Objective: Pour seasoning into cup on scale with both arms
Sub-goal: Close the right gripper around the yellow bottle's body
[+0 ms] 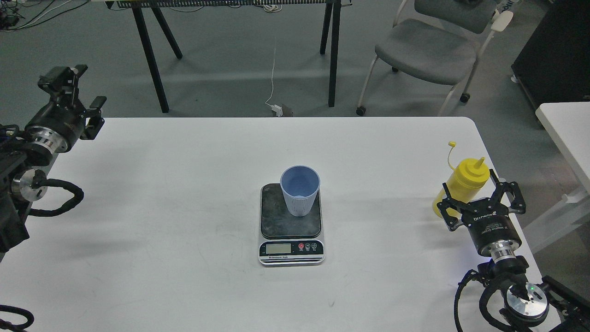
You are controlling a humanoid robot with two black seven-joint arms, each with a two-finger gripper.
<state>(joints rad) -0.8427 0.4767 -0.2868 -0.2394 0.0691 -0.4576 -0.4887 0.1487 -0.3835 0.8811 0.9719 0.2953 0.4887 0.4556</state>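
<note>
**Bottle framed for the grasp, nothing poured yet**

The cup (300, 190) stands upright on the rear part of the scale (291, 225), mouth open to the ceiling and, as far as its blue interior shows, empty. The seasoning (464, 181) stands near the right edge of the table (184, 207), well apart from the scale, its long axis close to vertical and its nozzle pointing up, leaning to the right in the picture (the tethered cap hangs off to its left, so the nozzle looks uncapped). The right gripper (479, 199) has its fingers spread wide on either side of the bottle's upper part, not yet closed on it. The left gripper (73, 99) hovers at the table's far left corner, fingers apart, holding nothing. By my reading, the task is barely begun: grasping, carrying, tipping and pouring all remain
</note>
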